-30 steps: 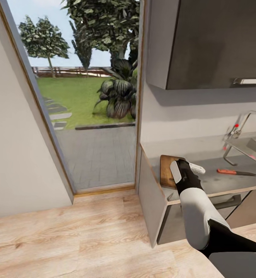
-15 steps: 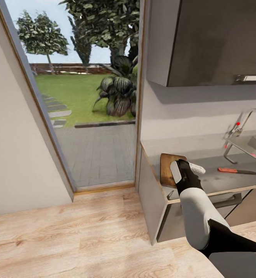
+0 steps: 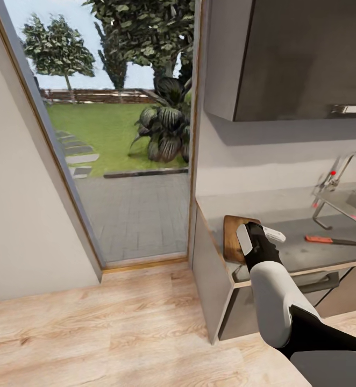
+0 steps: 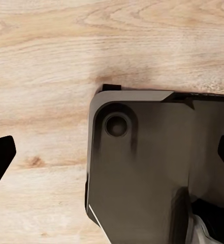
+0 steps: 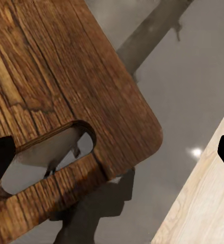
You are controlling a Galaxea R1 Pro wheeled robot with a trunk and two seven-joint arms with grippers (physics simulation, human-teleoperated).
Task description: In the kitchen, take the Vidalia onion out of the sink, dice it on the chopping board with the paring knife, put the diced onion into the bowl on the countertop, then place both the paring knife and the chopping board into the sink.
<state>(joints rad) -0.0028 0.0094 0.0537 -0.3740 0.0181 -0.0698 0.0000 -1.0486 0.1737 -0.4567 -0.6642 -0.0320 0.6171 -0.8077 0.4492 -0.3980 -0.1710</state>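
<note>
At the left of the head view, a tall glazed opening [image 3: 119, 150] onto a lawn and trees is seen above a pale wooden plank floor [image 3: 92, 333]. Further right, the smooth grey reflective surface [image 3: 296, 252] with its thin pale edge is carried on dark grey cabinets. At its left end, close to the front edge, the rectangular dark-brown wooden chopping board [image 3: 233, 236] with rounded corners is laid flat. The right gripper [image 3: 261, 236] is held over the board's near part; in the right wrist view the board's handle slot [image 5: 51, 152] is seen directly beneath it, and the two dark fingertips are set wide apart at the frame's sides, clamped on nothing. Whether the fingers touch the board cannot be told.

Further right, the slim paring knife [image 3: 331, 240] with an orange-red handle and dark pointed blade is laid on the surface, well apart from the board, near the grey stainless-steel sink [image 3: 350, 203] and its chrome tap [image 3: 334, 180] at the right edge.

The left gripper [image 4: 112, 152] is pointed at the floor over a dark part of the robot, its fingertips apart and empty.

The board appears to be the thing being approached. For a sound grasp, the end strip beside the slot should be straddled squarely, one finger through the slot, and the closure made before any lift, so that the board is not pushed off the front edge.
</note>
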